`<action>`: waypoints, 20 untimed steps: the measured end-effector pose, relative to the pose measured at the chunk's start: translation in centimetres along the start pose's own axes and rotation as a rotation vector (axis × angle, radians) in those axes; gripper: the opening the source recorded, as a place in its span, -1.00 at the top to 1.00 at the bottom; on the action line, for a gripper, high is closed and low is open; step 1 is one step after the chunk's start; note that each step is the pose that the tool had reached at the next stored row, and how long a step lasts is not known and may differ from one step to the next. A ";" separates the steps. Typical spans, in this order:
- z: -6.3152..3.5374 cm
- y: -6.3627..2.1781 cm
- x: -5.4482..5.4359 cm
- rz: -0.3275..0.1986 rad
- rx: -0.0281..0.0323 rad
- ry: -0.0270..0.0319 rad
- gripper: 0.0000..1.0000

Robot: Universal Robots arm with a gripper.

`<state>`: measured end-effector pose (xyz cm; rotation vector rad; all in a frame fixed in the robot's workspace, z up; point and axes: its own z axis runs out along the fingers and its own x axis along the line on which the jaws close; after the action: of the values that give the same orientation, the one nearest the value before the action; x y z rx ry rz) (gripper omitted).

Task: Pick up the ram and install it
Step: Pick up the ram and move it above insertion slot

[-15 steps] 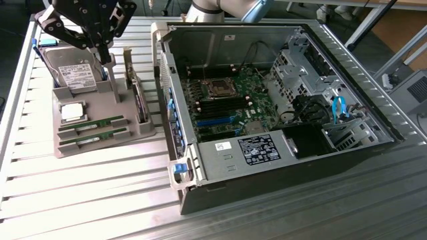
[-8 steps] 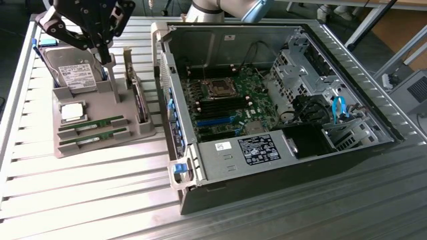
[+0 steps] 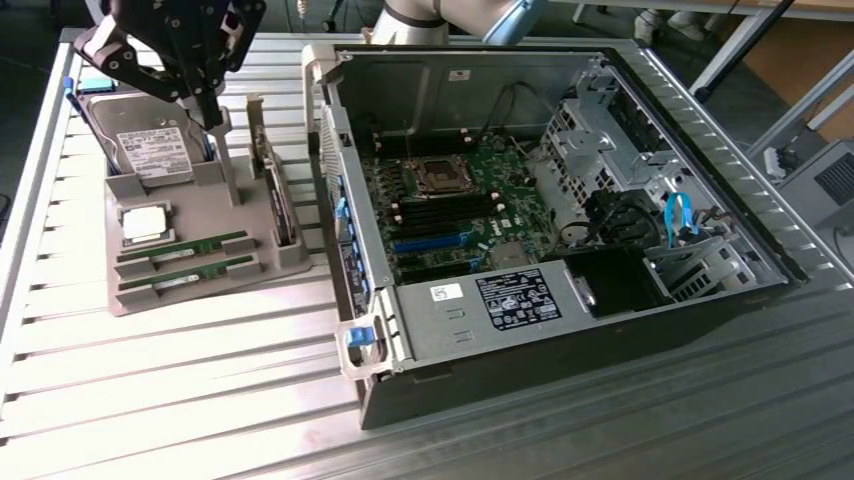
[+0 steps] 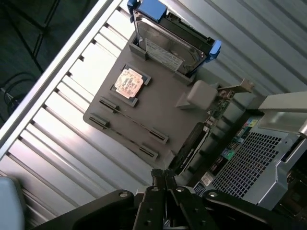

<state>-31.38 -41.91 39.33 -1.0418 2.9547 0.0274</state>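
The ram (image 3: 183,249) sits in the grey tray (image 3: 200,205), at the exterior view's left of the computer case (image 3: 400,340). Judged light, stiff and fragile, so grip it mid-length along the upper edge. The gripper (image 3: 211,115) hovers over the tray's far end, fingers closed and empty.

Exterior: high oblique, wide. Wrist: near, looking down. Shared: parts tray (image 3: 214,215) (image 4: 163,110).

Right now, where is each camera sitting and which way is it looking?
Exterior view: off the arm, high up, looking down on the slatted table, grey tray and open computer case; the pincer hangs near the hard drive.
Wrist view: on the wrist, looking down past the pincer at the grey tray.
Shared: grey tray, hard drive, pincer.
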 end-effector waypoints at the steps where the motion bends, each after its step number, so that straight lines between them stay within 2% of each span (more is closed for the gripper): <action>1: 0.00 0.00 0.0 -0.007 0.0003 0.0003 0.74; 8: 0.00 -0.01 0.0 -0.107 0.0045 0.0064 0.74; 9: 0.00 -0.01 0.0 -0.124 0.0063 0.0083 0.74; 10: 0.00 -0.01 0.0 -0.173 0.0117 0.0141 0.74; 11: 0.00 -0.01 0.0 -0.181 0.0127 0.0152 0.74; 12: 0.00 0.00 0.0 -0.232 0.0186 0.0215 0.74; 18: 0.00 0.00 0.0 -0.271 0.0231 0.0264 0.74; 19: 0.00 0.00 0.0 -0.285 0.0251 0.0285 0.74; 20: 0.00 -0.01 0.0 -0.331 0.0311 0.0350 0.74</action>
<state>-31.39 -41.91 39.33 -1.5244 2.7597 -0.0394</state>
